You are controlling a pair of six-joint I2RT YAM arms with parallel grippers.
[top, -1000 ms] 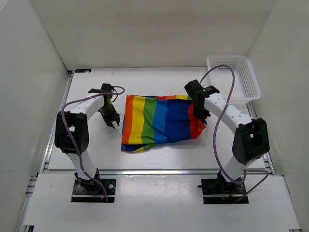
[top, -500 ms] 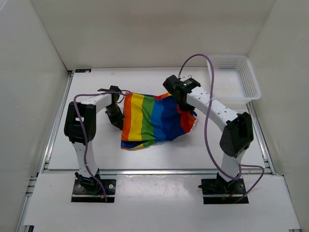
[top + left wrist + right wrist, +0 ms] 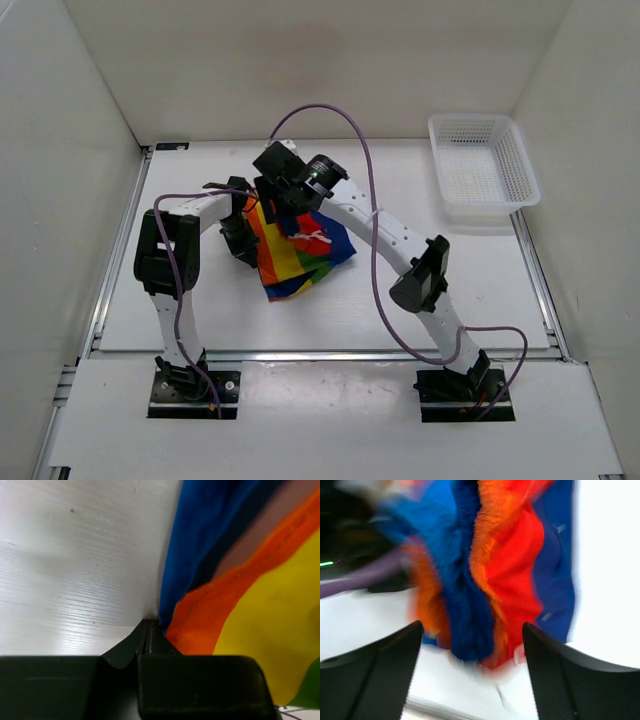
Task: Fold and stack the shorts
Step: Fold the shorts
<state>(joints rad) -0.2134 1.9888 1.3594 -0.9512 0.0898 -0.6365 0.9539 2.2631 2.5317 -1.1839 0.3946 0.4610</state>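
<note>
Right wrist cam is pure motion blur, so the shorts (image 3: 495,575) are just smeared colour. From the top, I can't make out the right gripper (image 3: 471,630) fingertips. The left wrist view crops the fabric at top and right.

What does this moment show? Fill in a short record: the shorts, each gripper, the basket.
shorts: rainbow-striped, being folded on the table, right side brought over toward the left
left gripper: shut, tips at the shorts' edge; grip on cloth unclear
right gripper: open, over the shorts
basket: white mesh, far right corner, apart from the shorts
</note>
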